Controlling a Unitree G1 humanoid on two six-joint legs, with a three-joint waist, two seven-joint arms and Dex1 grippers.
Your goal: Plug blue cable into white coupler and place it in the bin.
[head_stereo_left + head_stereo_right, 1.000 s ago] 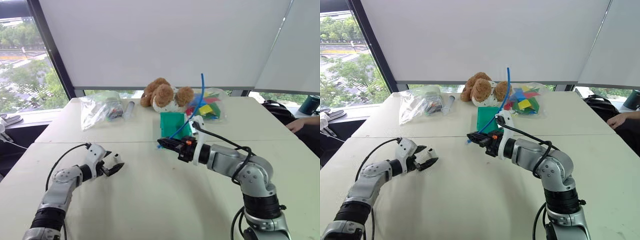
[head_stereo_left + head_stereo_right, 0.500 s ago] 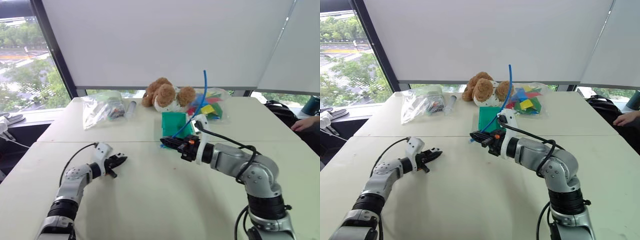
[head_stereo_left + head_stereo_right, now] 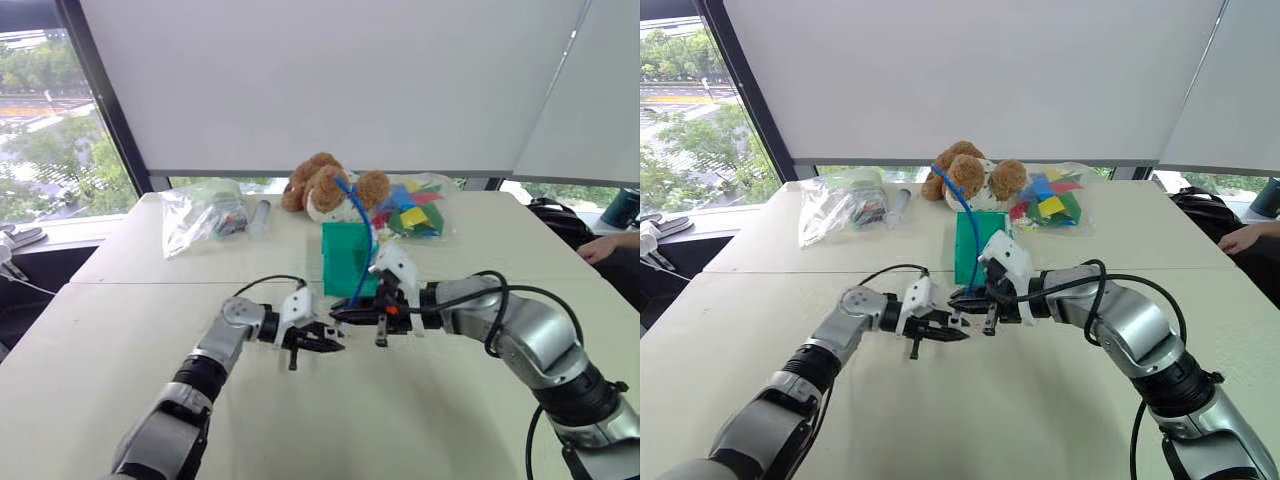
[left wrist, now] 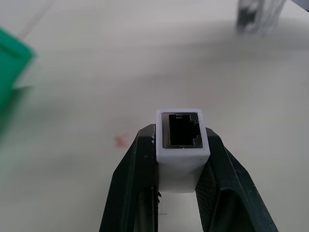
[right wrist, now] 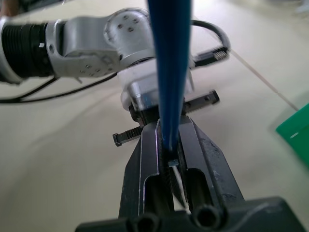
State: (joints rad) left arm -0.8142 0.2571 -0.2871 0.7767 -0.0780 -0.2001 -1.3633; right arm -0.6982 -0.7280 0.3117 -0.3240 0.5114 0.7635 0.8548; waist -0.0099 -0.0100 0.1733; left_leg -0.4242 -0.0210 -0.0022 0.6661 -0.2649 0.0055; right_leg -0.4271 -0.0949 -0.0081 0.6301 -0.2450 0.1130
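White blinds and a pale counter (image 3: 120, 330) frame the work. Since a second ago the left gripper (image 3: 325, 345), then open off to the left, has swung in to mid-counter, its fingers (image 4: 133, 188) clamped on the white coupler (image 4: 182, 145), socket outward. It now faces the right gripper (image 3: 345, 315), pinched shut on the blue cable (image 3: 362, 240) just before the bin (image 3: 348, 262). Insertion looks next; alignment remains to be settled.

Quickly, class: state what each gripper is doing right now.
Left gripper: shut on the white coupler.
Right gripper: shut on the blue cable.
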